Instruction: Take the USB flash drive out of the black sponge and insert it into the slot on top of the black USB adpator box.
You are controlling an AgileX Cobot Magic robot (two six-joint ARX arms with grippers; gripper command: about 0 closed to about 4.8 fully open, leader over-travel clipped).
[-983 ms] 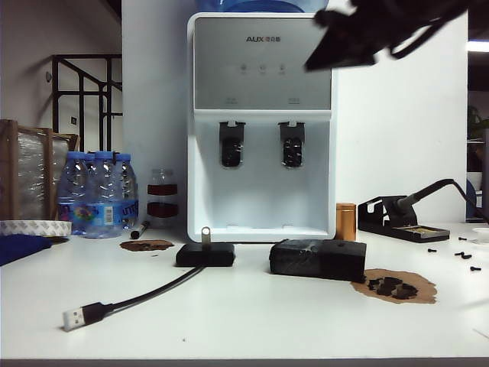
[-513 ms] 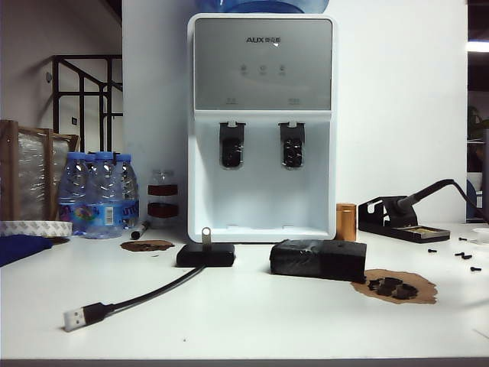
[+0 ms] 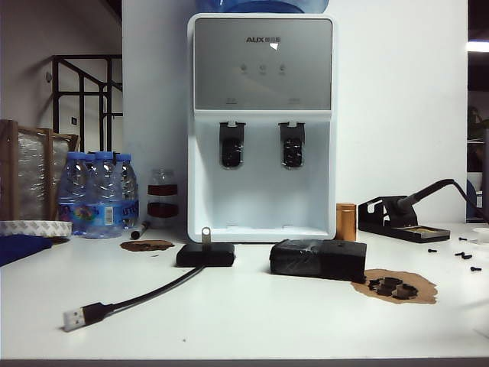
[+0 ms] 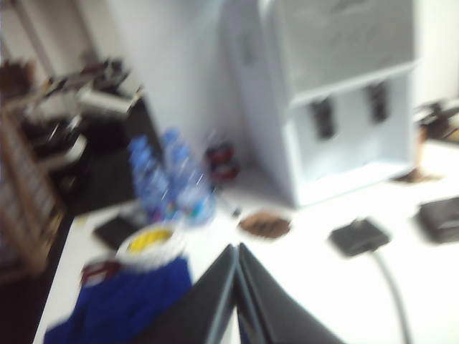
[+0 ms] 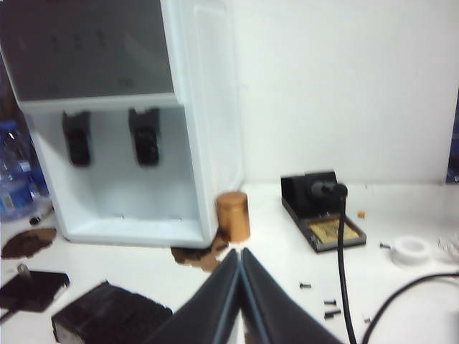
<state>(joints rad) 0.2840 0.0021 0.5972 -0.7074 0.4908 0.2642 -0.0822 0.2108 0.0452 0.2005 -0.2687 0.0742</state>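
The USB flash drive (image 3: 205,234), a small silver stick, stands upright in the top of the black USB adpator box (image 3: 205,254), whose cable runs to a silver plug (image 3: 74,318). The black sponge (image 3: 318,260) lies to the right of the box. Neither gripper shows in the exterior view. My left gripper (image 4: 237,247) is shut and empty, high above the table's left side, with the box (image 4: 358,236) far off in a blurred picture. My right gripper (image 5: 239,252) is shut and empty, raised well back from the sponge (image 5: 111,315), the box (image 5: 32,290) and the drive (image 5: 23,271).
A white water dispenser (image 3: 261,122) stands behind the box and sponge. Water bottles (image 3: 98,193), a tape roll (image 3: 34,227) and a blue cloth (image 3: 19,247) sit at the left. A copper cylinder (image 3: 346,222), a soldering stand (image 3: 401,218), a brown patch (image 3: 397,286) and loose screws (image 3: 464,255) lie at the right.
A dark arm that crossed the top right of the exterior view one second ago has left the picture. The drive, box and sponge have not moved.
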